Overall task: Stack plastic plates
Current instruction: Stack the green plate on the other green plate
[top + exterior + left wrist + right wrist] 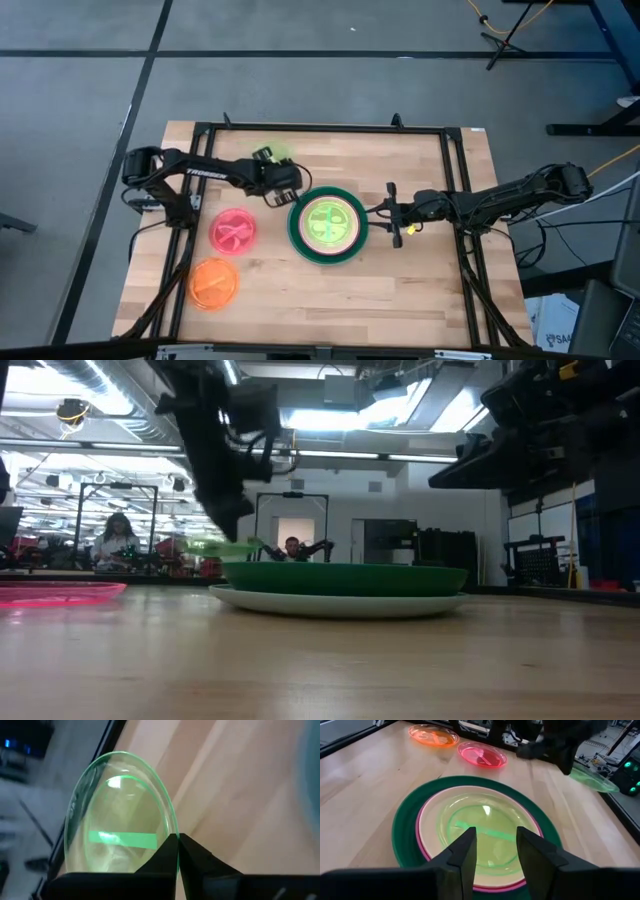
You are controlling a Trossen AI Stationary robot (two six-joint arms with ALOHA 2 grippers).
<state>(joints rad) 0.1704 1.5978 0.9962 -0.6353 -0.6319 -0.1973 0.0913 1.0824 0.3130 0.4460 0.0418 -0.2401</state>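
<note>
Translucent lime plate (120,820) pinched at rim by left gripper (177,845), jaws pressed on it, lifted clear of worktop (400,280) near far edge, partly hidden under arm from above. Right gripper (495,845) jaws spread, empty, beside plate stack (327,225) at worktop centre. Pink-red plate (234,231), orange plate (214,284) lie toward left edge; right half open.

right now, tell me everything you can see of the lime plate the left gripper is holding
The lime plate is small, round, translucent green plastic with a raised rim. The left gripper is shut on its edge, holding it lifted off the table, just beyond the stack's far-left side. Nothing else touches it.
</note>
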